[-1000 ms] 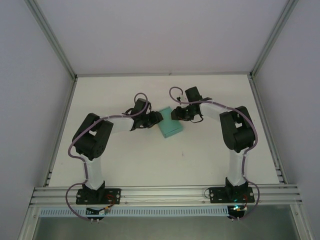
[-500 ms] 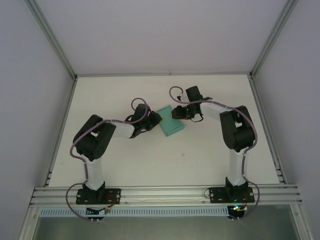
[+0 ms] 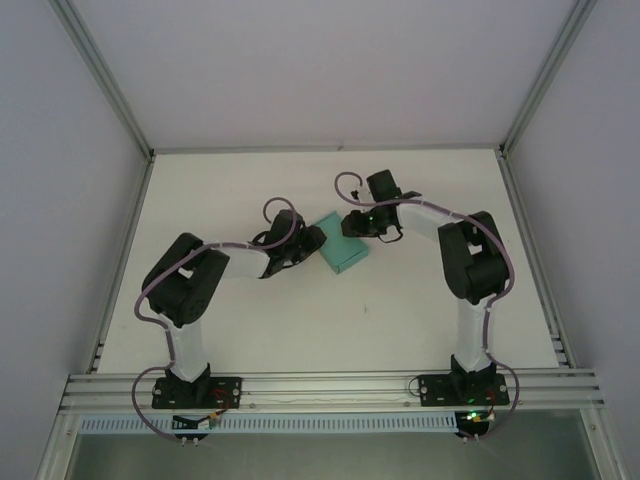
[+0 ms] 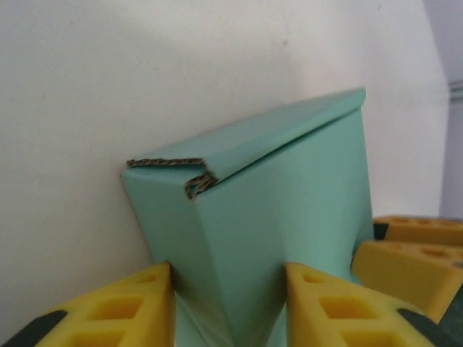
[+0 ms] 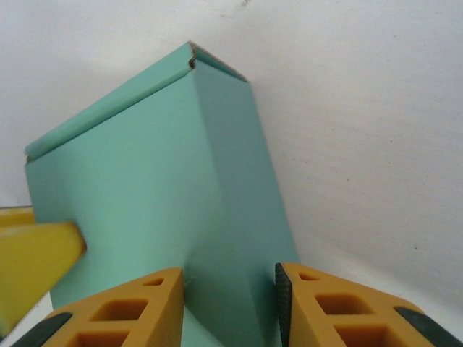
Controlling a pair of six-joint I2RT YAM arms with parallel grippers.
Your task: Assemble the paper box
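A white table [image 3: 250, 330] lies in the middle of the top view; its surface is matte and evenly lit, with only soft shadows. Plain pale grey-lilac panels stand around it: the back wall [image 3: 320, 70] at the top, the left wall [image 3: 50, 250] and the right wall [image 3: 600, 220] at the frame edges. Aluminium posts [image 3: 100, 75] run diagonally in the upper corners, and an aluminium rail [image 3: 330, 385] crosses the lower part.

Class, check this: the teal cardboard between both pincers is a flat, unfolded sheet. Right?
Wrong: the cardboard is folded up into a box, as the left wrist view shows. It does lie between the left pincer and the right pincer.
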